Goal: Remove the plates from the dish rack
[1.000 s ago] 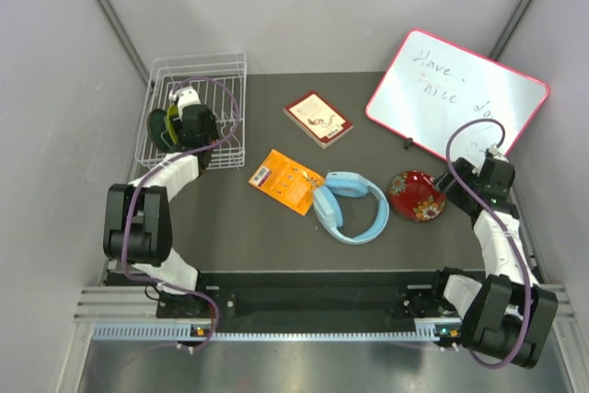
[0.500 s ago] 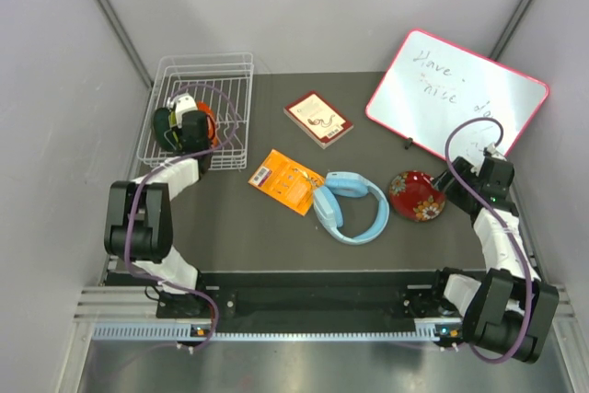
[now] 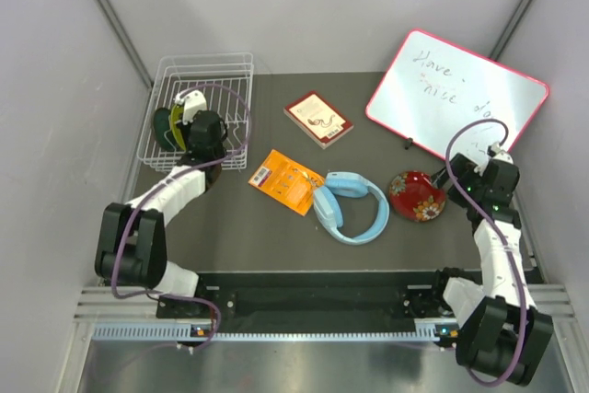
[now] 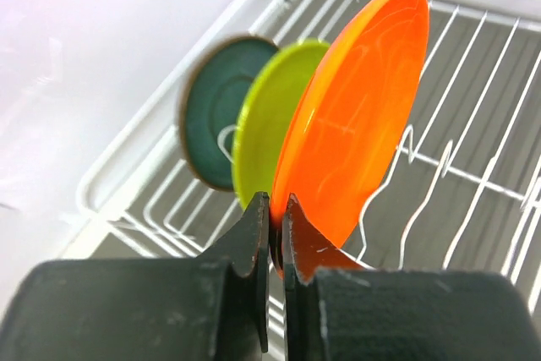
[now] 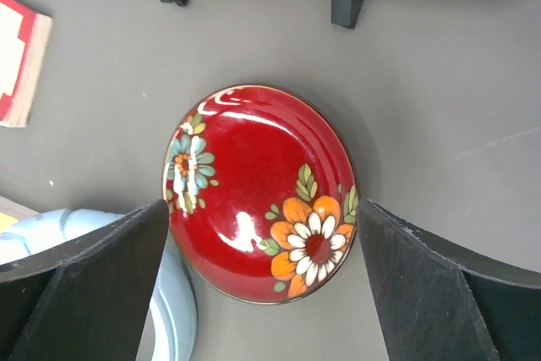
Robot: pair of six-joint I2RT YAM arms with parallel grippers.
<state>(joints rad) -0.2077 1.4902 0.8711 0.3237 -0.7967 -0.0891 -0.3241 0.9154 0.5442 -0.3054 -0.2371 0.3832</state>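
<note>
The white wire dish rack sits far left on the dark table between grey walls, the left tool pinching an orange plate, the right tool spread wide over a red plate.

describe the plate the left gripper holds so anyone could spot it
In the white dish rack at the far left corner, three plates stand upright. It is the orange plate at the row's end, beside the lime plate, farthest from the dark green plate.
</note>
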